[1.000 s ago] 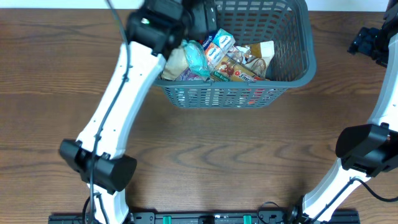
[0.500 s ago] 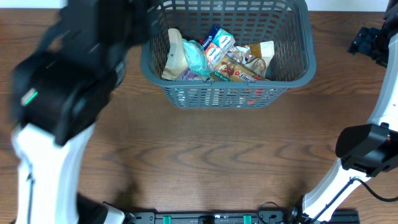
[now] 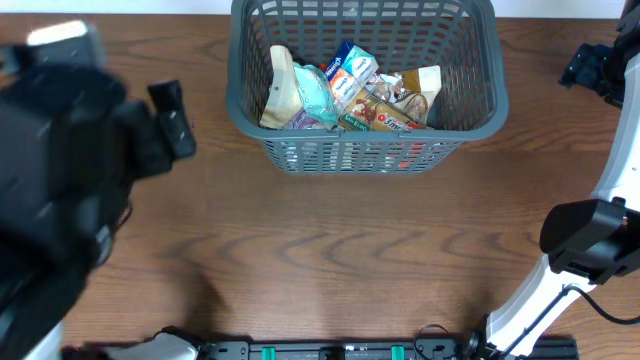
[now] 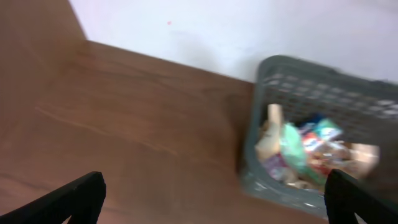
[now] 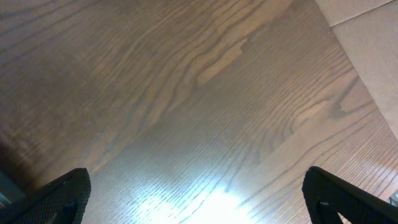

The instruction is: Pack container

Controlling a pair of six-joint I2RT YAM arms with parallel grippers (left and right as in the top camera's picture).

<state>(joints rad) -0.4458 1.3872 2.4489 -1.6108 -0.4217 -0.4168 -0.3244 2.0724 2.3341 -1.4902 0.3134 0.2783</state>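
The container [image 3: 478,118], a dark grey lattice basket, stands at the far middle of the wooden table and holds several snack packets [image 3: 350,92]. It also shows blurred in the left wrist view [image 4: 273,186]. My left gripper [image 4: 208,202] is open and empty, raised to the left of the basket; in the overhead view its fingers [image 3: 172,118] point toward the table's far edge. My right gripper [image 5: 199,196] is open and empty above bare wood at the far right of the table [image 3: 590,70].
The left arm [image 3: 60,190] looms large and blurred over the table's left side. The right arm's base [image 3: 585,240] stands at the near edge, right of the middle. A white wall runs behind the table's far edge [image 4: 249,31].
My left arm has pulled out of the basket, swung left and risen toward the camera. The packets in the basket and the right arm have not moved.
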